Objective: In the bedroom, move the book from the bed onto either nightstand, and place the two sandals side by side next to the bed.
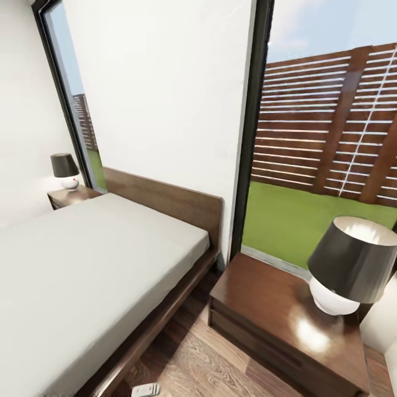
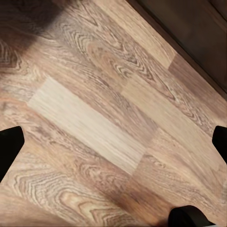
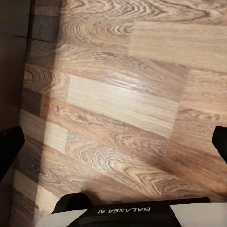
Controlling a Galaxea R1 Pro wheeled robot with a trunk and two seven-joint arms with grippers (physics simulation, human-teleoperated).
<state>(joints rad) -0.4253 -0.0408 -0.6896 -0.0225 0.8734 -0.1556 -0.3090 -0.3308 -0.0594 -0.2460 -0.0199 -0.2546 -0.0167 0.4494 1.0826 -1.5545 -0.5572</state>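
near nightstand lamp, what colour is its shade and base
Dark grey-black shade with a pale inside, on a round white base; the lamp on the nightstand shows best in the head view.

One pale grey-white bed, two dark brown wooden nightstands, two dark-shaded white lamps, and perhaps one small white object.

The head camera looks forward and down from beside the bed, toward the headboard wall, window and near nightstand. Each wrist camera faces almost straight down, close over the wood floor, between dark fingertips at the frame edges. All three views share the plank floor beside the bed.
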